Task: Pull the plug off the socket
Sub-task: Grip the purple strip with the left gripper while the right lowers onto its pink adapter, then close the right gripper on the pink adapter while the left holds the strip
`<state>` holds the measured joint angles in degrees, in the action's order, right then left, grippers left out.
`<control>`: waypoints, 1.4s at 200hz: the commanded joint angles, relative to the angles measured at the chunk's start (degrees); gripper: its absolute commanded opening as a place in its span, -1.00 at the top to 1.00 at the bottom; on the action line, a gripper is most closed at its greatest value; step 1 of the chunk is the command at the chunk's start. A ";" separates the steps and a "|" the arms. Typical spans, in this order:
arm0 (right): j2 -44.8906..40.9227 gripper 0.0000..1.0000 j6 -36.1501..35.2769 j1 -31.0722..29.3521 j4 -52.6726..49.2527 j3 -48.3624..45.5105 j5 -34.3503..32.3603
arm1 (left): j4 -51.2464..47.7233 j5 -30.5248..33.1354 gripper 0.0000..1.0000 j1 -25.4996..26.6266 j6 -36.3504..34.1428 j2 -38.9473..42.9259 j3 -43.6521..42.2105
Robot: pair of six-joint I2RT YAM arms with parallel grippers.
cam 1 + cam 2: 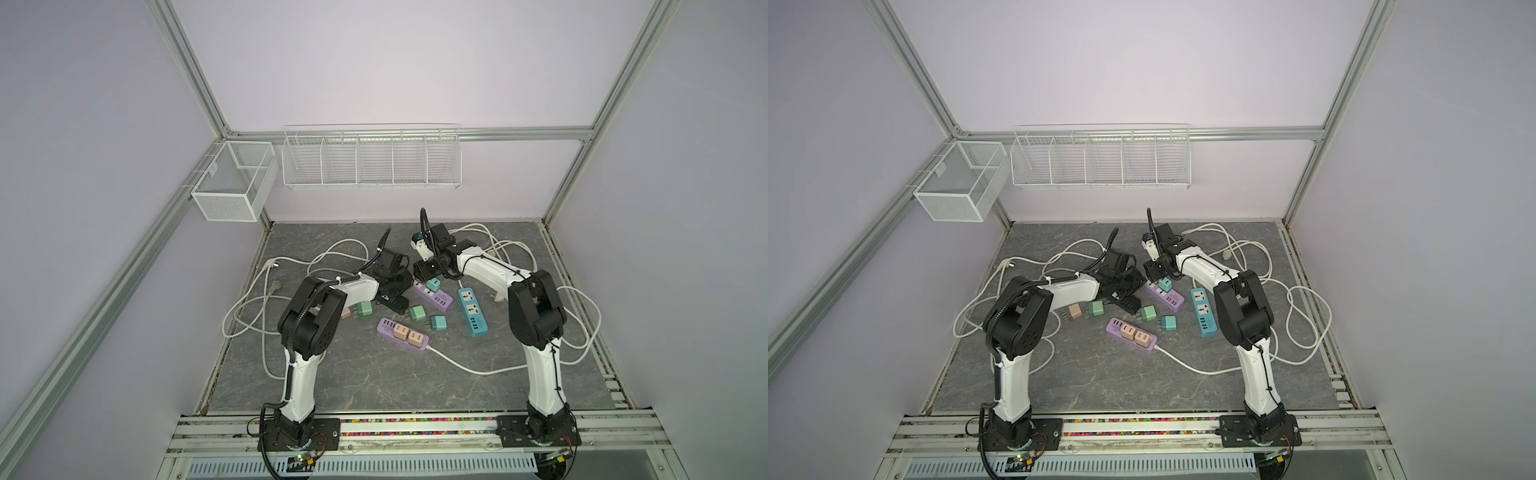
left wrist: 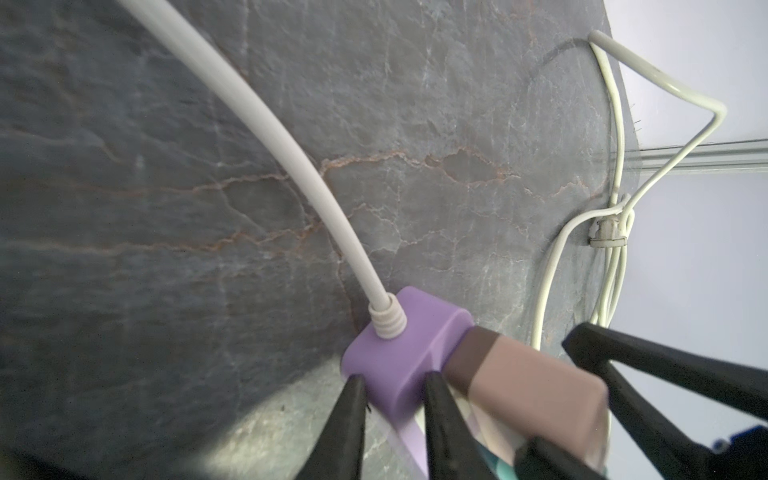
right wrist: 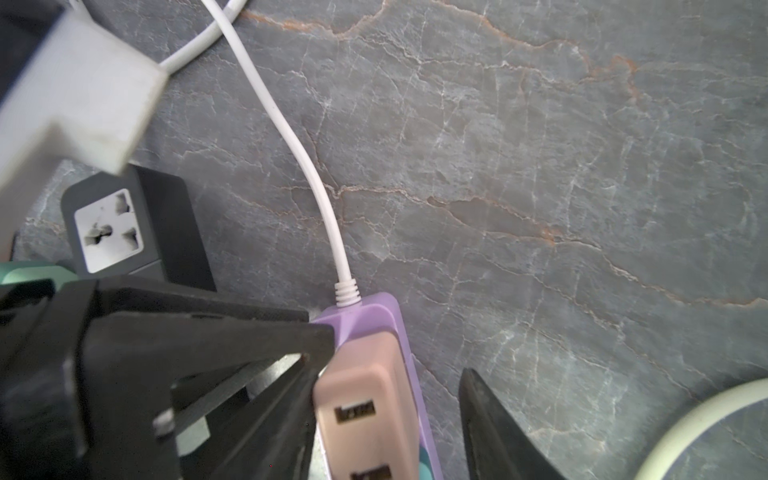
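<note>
Both arms are meeting at the far purple strip [image 1: 437,297], which is lying mid-table [image 1: 374,386], slightly far of centre, between the two arms.

Left gripper [image 2: 395,378] is clamping the strip's cable end. Its fingers [image 2: 355,415] are pressing on either side of the purple body, right below where the white cable [image 2: 291,166] is exiting.

Pink plug [image 3: 365,395] is sitting seated in the socket nearest that cable end. In both top views the grippers are hiding it.

Right gripper [image 3: 390,370] is straddling the pink plug with jaws spread. One finger [image 3: 282,415] is touching the plug's side, while the other [image 3: 498,436] is standing clear of it with bare table showing in the gap. It is not grasping anything.

Teal plug [image 1: 433,285] is sitting in the next socket along the same strip, just right of the grippers.

Black strip [image 3: 137,224] is lying just beside the purple one, on the left arm's side.
</note>
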<state>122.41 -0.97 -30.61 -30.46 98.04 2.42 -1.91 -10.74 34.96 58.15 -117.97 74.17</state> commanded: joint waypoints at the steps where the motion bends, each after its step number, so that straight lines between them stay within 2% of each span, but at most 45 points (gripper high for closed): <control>1: 1.40 -0.10 -2.75 -0.50 -2.29 1.78 -0.30 | -2.36 0.78 0.51 0.75 1.43 -1.03 -2.57; 178: -0.41 0.31 -6.83 -0.51 -2.55 2.38 -1.58 | -5.34 5.86 0.57 3.10 1.76 -0.32 -6.54; 199: -0.83 0.35 -6.80 -0.89 -2.51 2.14 1.06 | -4.51 5.37 0.59 3.23 2.52 -0.66 -7.00; 216: -1.10 0.39 -7.29 -1.38 -2.69 1.65 -0.93 | -4.33 6.17 0.59 3.35 2.85 -0.47 -7.47; 280: -0.95 0.42 -7.14 0.22 -2.58 2.24 -2.44 | -4.40 7.34 0.60 4.94 3.46 -0.83 -6.33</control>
<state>123.02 -7.75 -31.42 -32.67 99.00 0.91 2.94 -4.32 38.30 61.04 -116.22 69.84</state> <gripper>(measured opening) 0.298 0.202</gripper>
